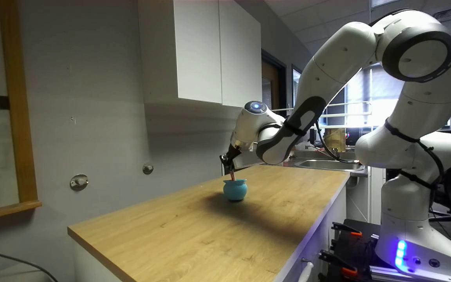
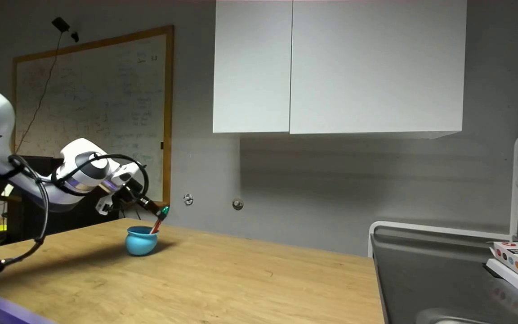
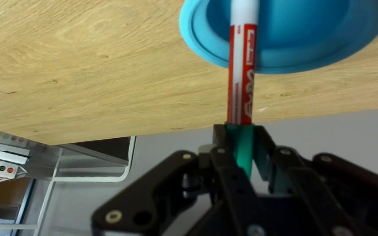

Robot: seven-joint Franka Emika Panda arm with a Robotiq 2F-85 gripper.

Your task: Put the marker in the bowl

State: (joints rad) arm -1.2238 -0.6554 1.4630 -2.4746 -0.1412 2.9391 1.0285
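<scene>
Slim red-and-white marker pointing slantwise into round teal-blue bowl
We're pinching the marker's green end with our black claw.

A white cabinet hangs on the grey wall above a wood-topped counter.

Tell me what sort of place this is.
Probably a kitchenette corner in a lab or office: a sink lies past the counter's end, a white cabinet hangs on the wall, and there is a written-on whiteboard.
</scene>
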